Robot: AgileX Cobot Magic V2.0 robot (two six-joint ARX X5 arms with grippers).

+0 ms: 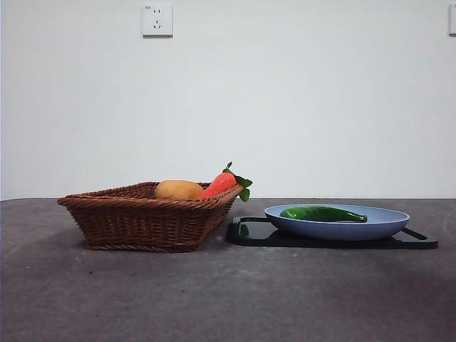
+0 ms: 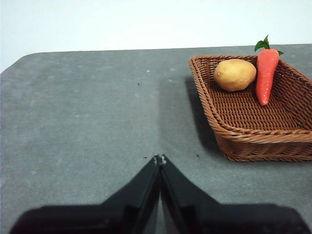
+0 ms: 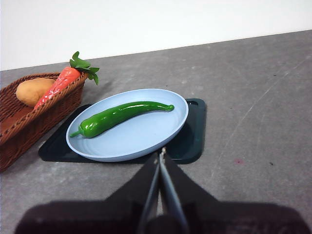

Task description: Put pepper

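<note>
Right gripper (image 3: 160, 155) clenched on nothing, hanging just short of the plate (image 3: 161, 134). Left gripper (image 2: 159, 160) likewise clamped empty over bare table, well off the basket (image 2: 229, 139). The pepper (image 1: 323, 214) lies flat across the plate at the front view's right, on a dark board (image 1: 420, 242). Potato (image 1: 179, 190) and carrot (image 1: 219, 184) sit in the basket, probably where it's headed.

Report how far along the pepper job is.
Looks done or not begun, destination unclear: the pepper lies in the blue plate on the dark board, beside the basket holding the potato and carrot. In hand: nothing; the left gripper and right gripper are shut, empty.
</note>
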